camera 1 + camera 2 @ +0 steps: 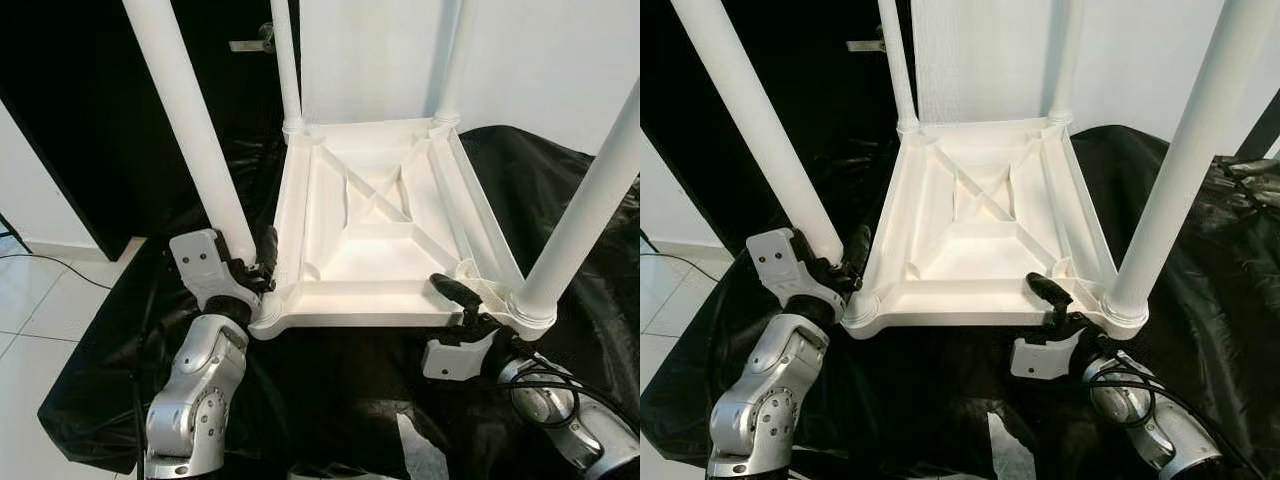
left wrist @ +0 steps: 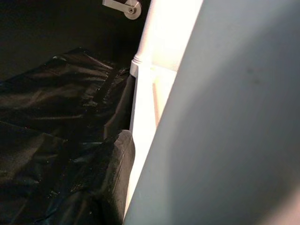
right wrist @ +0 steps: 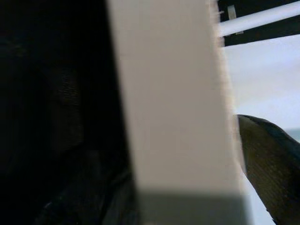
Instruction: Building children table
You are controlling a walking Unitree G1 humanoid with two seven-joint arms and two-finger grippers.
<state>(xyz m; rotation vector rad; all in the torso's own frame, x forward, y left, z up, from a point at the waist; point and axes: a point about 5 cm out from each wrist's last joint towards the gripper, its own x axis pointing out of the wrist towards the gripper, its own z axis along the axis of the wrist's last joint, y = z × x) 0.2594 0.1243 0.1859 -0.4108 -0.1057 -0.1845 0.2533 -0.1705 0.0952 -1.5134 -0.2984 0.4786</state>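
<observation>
Table top (image 1: pixel 375 215) sits upside down mid-frame on black sheeting (image 1: pixel 110 370), four legs up. Left end effector (image 1: pixel 262 262) clenched on near-left leg (image 1: pixel 195 130), right end effector (image 1: pixel 462 300) grasping the near rim. Looks like seating legs; next, flipping it upright.

Your open room is the ribbed underside of the upturned white table top (image 1: pixel 385 215) at frame centre, reachable from above. Four upright legs fence its corners: near-left leg (image 1: pixel 195 130), near-right leg (image 1: pixel 590 210), two far ones at the top. Crumpled black sheeting (image 1: pixel 330 400) covers the lower frame.
</observation>
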